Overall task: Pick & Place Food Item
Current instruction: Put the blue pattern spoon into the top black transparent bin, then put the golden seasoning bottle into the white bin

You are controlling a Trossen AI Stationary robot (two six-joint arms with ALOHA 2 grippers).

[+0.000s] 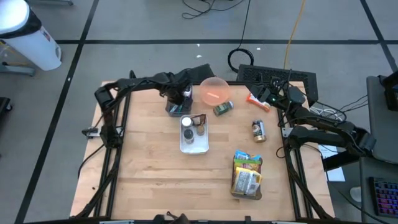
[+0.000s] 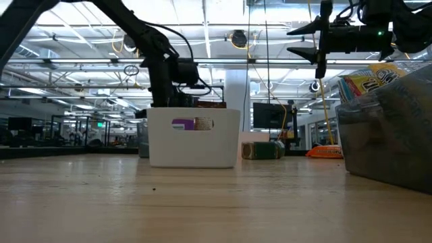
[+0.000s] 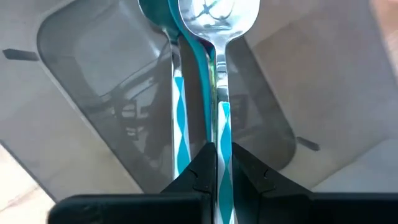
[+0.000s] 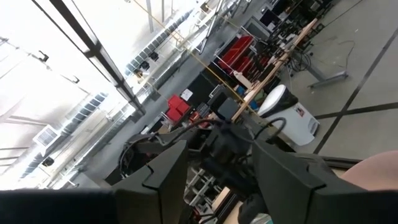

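Two hands are in view over the wooden tabletop (image 1: 155, 180). The left hand (image 3: 216, 163) is closed on a spoon (image 3: 219, 37) with a teal-and-white patterned handle; the spoon bowl projects forward of the fingers, directly above a clear plastic container (image 3: 93, 81). In the high view this left hand (image 1: 181, 94) sits at the far middle of the tabletop, with that clear container (image 1: 176, 109) under it. Just beside the hand, toward the right arm, stands a pink translucent bowl (image 1: 214, 91). Immediately nearer the front edge than the hand lies a white bin (image 1: 194, 142) holding several small items (image 1: 188, 127). A green can (image 1: 222, 109) lies on its side just past the pink bowl.

The right hand (image 4: 217, 168) is raised clear of the tabletop and aimed out into the room, its fingers standing partly apart with nothing between them. In the high view the right hand (image 1: 273, 99) is at the far right edge. An orange snack packet (image 1: 257, 102) lies just beside it, a small can (image 1: 258, 130) stands nearer the front, and a clear bin of snack bags (image 1: 247, 175) sits well apart toward the front right.
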